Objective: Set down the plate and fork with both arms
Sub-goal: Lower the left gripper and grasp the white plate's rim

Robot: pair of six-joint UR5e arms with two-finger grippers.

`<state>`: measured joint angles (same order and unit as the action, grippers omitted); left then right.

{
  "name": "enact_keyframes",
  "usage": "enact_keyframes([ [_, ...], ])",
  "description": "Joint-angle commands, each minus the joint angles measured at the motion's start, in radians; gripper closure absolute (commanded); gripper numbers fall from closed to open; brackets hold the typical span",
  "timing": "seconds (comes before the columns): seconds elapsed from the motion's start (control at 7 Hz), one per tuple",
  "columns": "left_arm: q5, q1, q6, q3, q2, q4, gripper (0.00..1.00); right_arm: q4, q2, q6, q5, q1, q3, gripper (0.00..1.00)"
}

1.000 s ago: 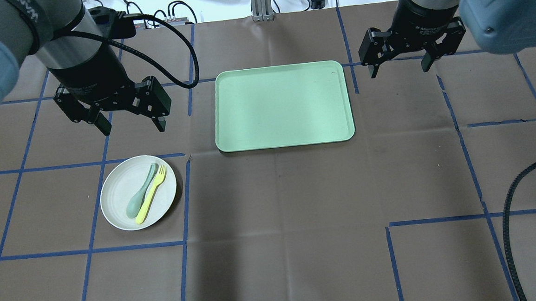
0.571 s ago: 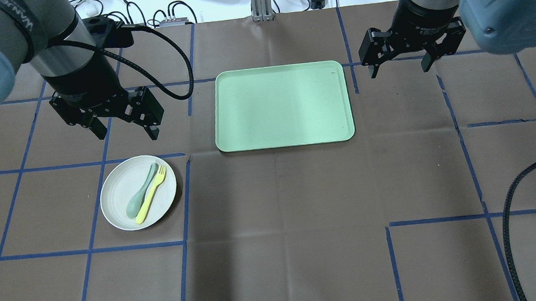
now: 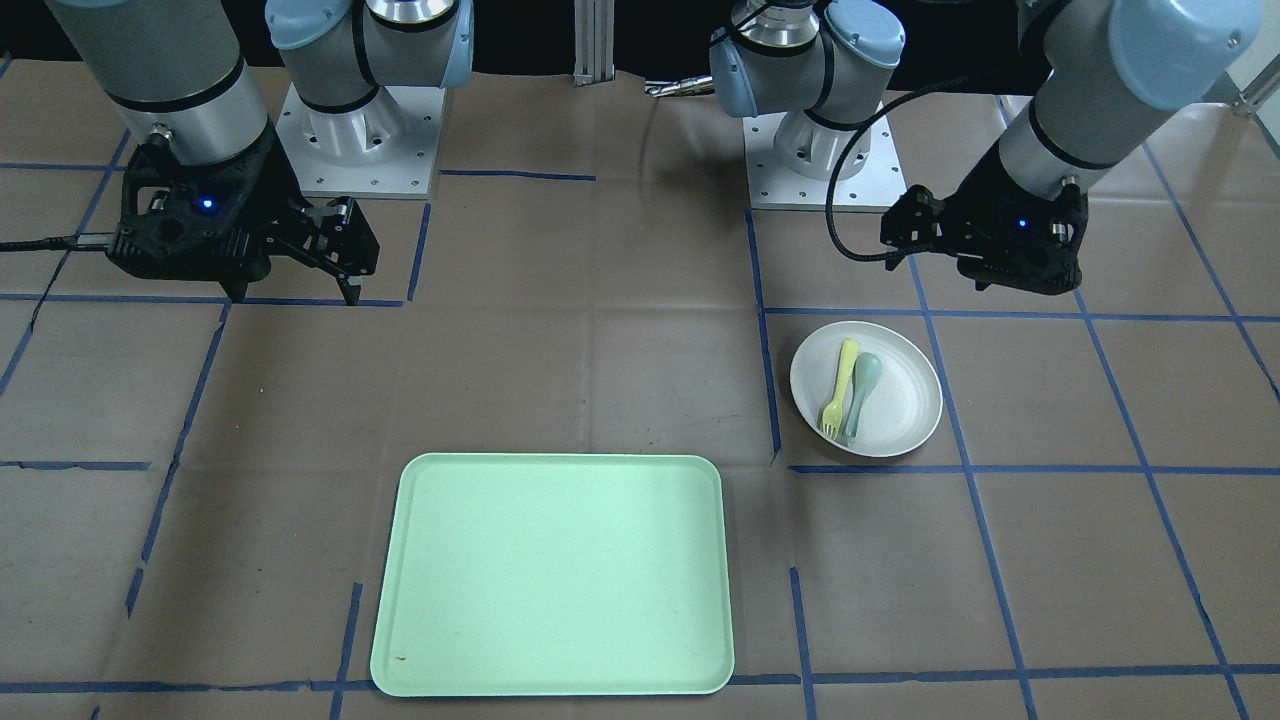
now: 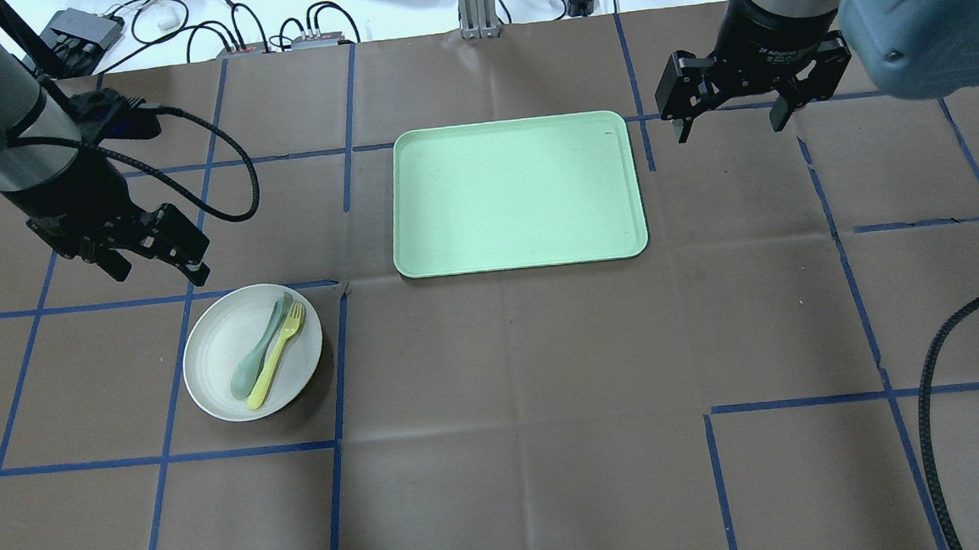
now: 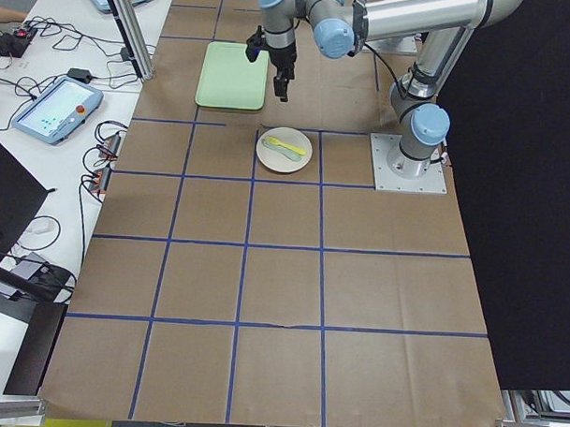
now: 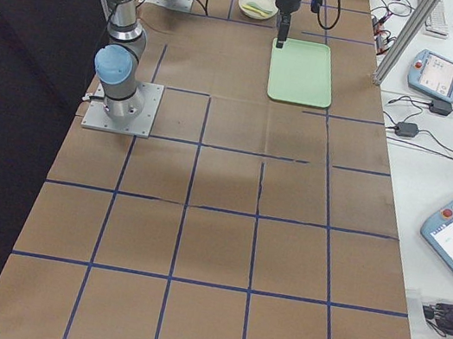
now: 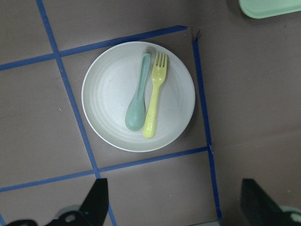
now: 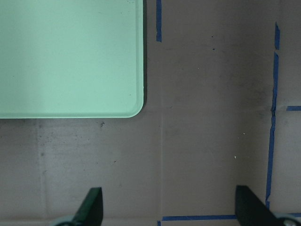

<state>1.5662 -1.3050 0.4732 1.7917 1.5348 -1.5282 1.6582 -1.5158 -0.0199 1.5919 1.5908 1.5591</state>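
Observation:
The off-white plate (image 4: 214, 351) sits on the brown table at the left, in front of the green tray. The pale-yellow fork (image 4: 278, 356) lies on it beside a grey-green spoon (image 4: 257, 361). My left gripper (image 4: 158, 270) is open and empty, hovering just behind the plate's far-left rim. Its wrist view looks down on the plate (image 7: 108, 94), the fork (image 7: 155, 101) and the spoon (image 7: 137, 99). My right gripper (image 4: 730, 128) is open and empty above the table, right of the tray's far right corner. The front view shows the plate (image 3: 905, 400) and fork (image 3: 838, 390).
The mint-green tray (image 4: 518, 192) lies at the table's far middle and holds nothing; its corner shows in the right wrist view (image 8: 70, 56). Blue tape lines cross the brown table cover. A black cable (image 4: 932, 418) hangs at the right edge.
My left gripper has moved left and nearer to the plate's far-left rim, still open. The right gripper, plate, fork and spoon have not moved.

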Motion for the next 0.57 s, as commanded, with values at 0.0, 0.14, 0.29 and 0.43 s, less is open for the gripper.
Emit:
enact_keyframes([
  [0.0, -0.011, 0.114, 0.126, 0.173, 0.011, 0.243, 0.01, 0.000, -0.001, 0.000, -0.001, 0.000, -0.001, 0.00],
  [0.14, -0.034, 0.147, 0.134, 0.175, 0.071, 0.264, 0.00, 0.000, -0.001, -0.002, -0.001, 0.000, -0.001, 0.00],
  [0.29, -0.075, 0.188, 0.204, 0.170, 0.141, 0.287, 0.01, 0.000, -0.001, -0.002, -0.001, 0.000, -0.001, 0.00],
  [0.43, -0.110, 0.216, 0.266, 0.182, 0.204, 0.353, 0.01, 0.000, -0.001, -0.002, -0.001, 0.000, -0.001, 0.00],
])
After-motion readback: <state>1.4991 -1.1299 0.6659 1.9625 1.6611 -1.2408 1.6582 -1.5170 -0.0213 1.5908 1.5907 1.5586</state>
